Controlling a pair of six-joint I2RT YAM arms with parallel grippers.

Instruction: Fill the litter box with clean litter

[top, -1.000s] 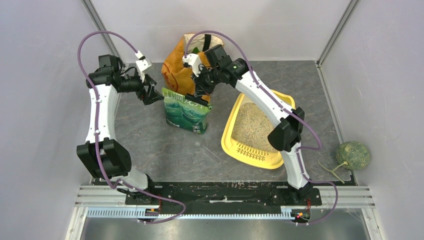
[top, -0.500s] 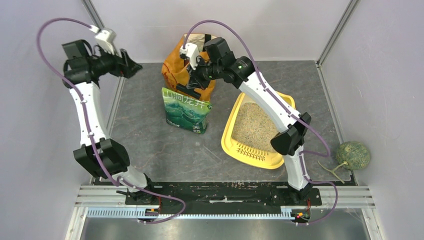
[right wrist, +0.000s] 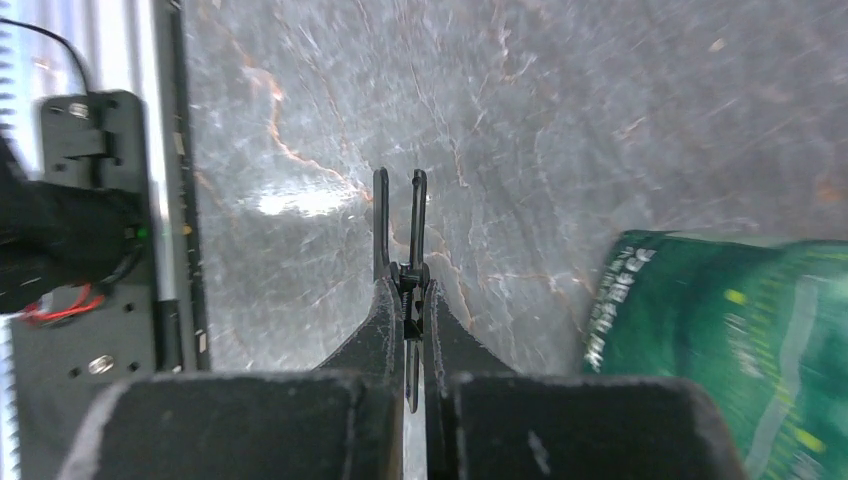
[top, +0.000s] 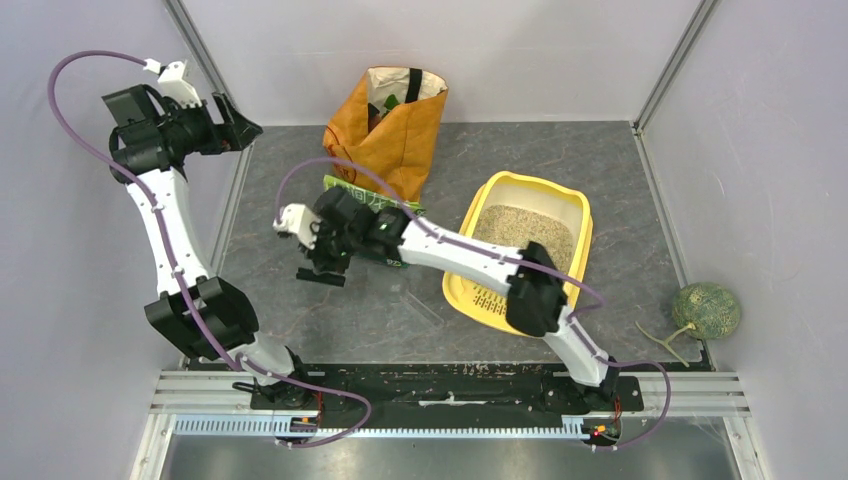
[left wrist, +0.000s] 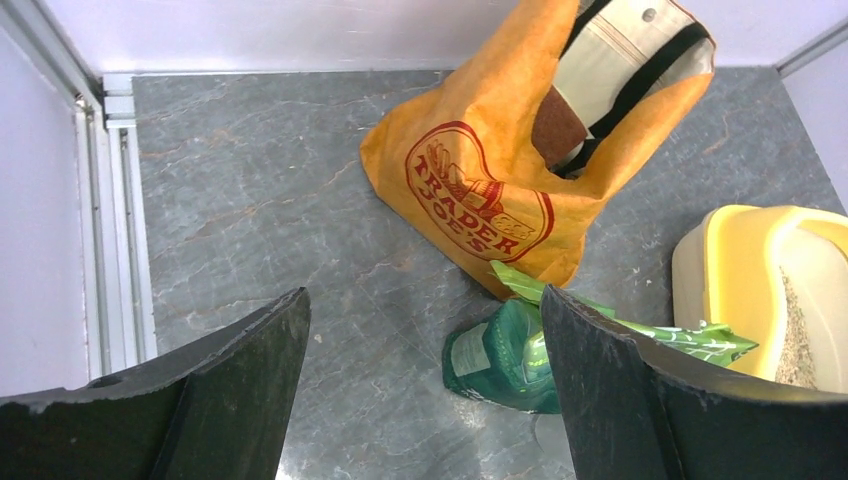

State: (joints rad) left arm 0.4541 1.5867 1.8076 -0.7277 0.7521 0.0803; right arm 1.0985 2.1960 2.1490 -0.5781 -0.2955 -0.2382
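Right claw [top: 320,270], clamped shut on a black clip [right wrist: 381,215], has swung left of the litter box [top: 452,275], left claw [left wrist: 422,310] wide and empty; litter [top: 525,230] lies in the box, green bag [left wrist: 500,355] beside it, unclipped and yet to be poured.

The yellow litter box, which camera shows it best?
The overhead view: most of the litter box shows, litter inside, with an arm across it. The left wrist view catches just one end at its right edge. The right wrist view shows none of it.
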